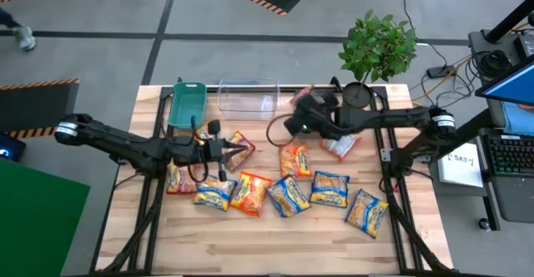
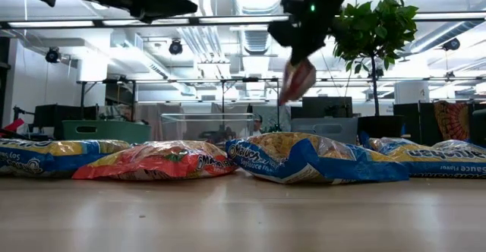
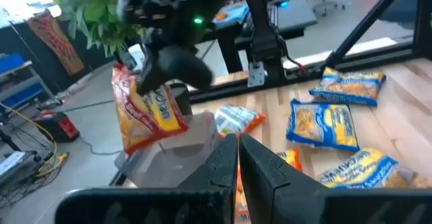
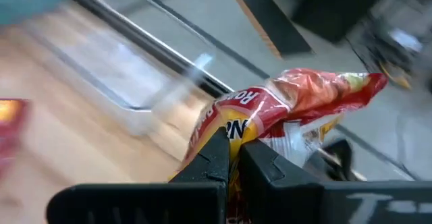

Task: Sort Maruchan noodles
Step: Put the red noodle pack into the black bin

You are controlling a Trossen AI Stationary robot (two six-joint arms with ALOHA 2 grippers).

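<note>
High view: right gripper (image 1: pixel 298 102), jaws clamped on a red packet (image 4: pixel 297 113) hanging lengthwise, sits at three o'clock from the clear bin (image 1: pixel 247 97).

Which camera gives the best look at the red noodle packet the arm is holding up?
The right wrist view: the red packet fills the frame, pinched in the right gripper. The left wrist view shows it farther off, hanging from that gripper. The low view shows it small and in the air. In the high view the arm mostly hides it.
</note>
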